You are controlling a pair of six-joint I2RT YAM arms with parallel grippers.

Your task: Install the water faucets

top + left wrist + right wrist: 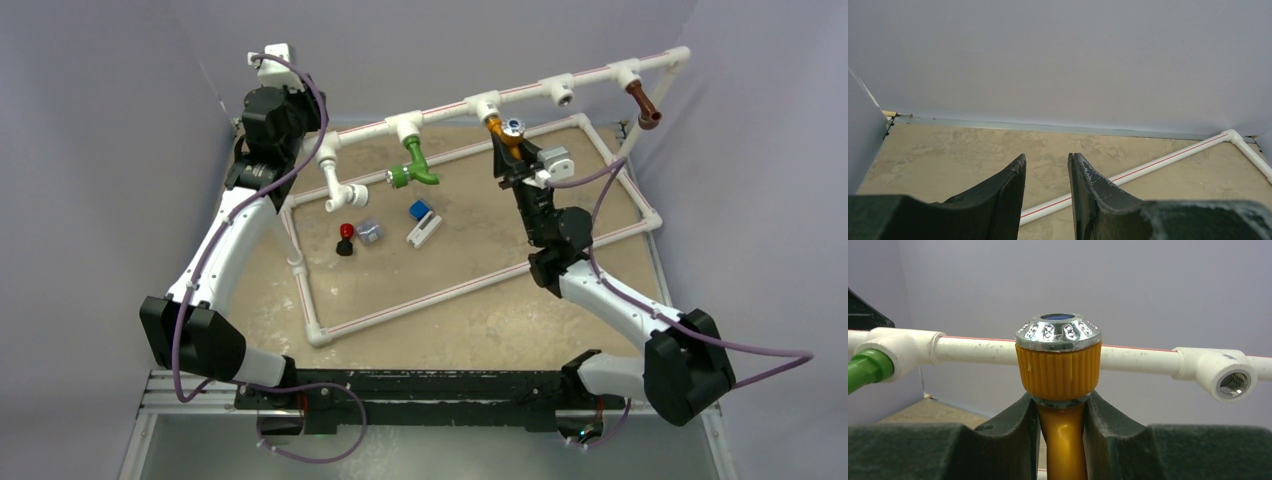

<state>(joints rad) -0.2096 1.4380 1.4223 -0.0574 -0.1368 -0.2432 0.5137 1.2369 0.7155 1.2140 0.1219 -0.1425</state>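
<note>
Right fingers (1009,426) clamped on orange faucet (1058,367) neck, just under its cap, against the pipe (973,350). Left fingers (1007,192) slightly parted, empty, above surface (948,150) at far left. Green faucet (418,160) and brown faucet (645,105) hang from the same pipe.

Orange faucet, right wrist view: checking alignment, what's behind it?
The white pipe crosses behind the ribbed collar of the orange faucet, with the wall beyond. The faucet covers the pipe stretch directly behind it, so any joint there is hidden.
</note>
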